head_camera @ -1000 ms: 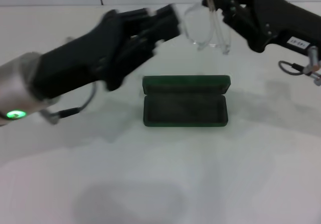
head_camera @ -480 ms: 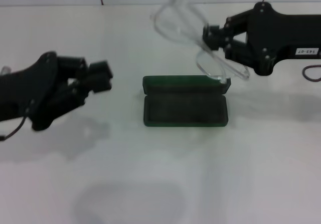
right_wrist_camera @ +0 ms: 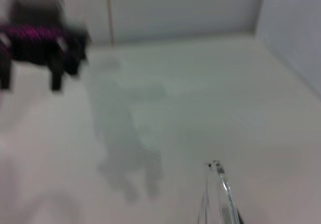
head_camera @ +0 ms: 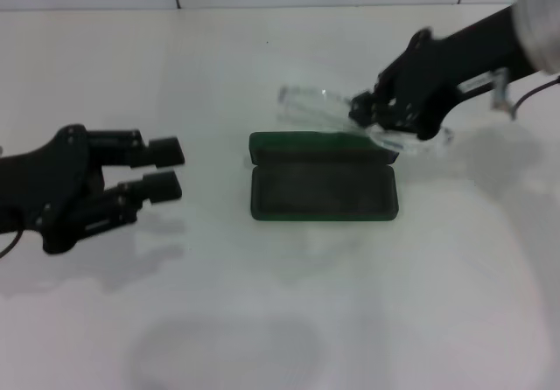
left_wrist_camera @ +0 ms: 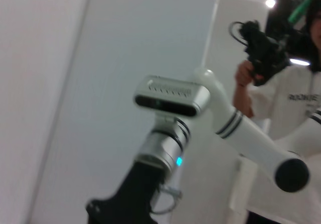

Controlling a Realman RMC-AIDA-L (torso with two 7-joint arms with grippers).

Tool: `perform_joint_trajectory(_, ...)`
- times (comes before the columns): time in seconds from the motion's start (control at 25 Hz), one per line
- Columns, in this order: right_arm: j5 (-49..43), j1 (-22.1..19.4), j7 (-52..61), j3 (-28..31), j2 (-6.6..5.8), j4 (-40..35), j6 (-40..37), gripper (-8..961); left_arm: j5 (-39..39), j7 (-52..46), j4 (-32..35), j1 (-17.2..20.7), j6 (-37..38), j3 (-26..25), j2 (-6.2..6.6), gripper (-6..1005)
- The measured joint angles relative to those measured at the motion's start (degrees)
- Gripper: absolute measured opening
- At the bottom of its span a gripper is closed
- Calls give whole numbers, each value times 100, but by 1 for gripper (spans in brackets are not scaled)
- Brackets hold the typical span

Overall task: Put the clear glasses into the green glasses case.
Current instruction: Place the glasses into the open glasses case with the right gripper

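Right tool (head_camera: pixel 372 121) holds clear glasses (head_camera: pixel 324 103) above open green glasses case (head_camera: pixel 323 177)

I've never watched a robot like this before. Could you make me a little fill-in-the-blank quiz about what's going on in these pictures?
1. The green glasses case lies on the table with its lid ____.
2. The clear glasses are held by the ____ gripper, just behind the case.
3. The left gripper hovers beside the case, holding ____.
4. The inside of the case holds ____ so far.

Missing words: open; right; nothing; nothing
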Motion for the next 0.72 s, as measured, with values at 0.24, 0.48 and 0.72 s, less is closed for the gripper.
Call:
perform_joint_trajectory(0.24, -692, 908, 437, -765, 23, 783, 47, 81, 87, -7, 17, 198, -201, -395, -131, 356)
perform_joint_trajectory(0.48, -979, 1273, 484, -1301, 37, 1306, 355, 82, 116, -6, 16, 197, -260, -413, -183, 353)
perform_joint_trajectory(0.72, -1169, 1350, 472, -1680, 49, 1566, 871, 82, 145, -2, 29, 148, -237, -370, -151, 351)
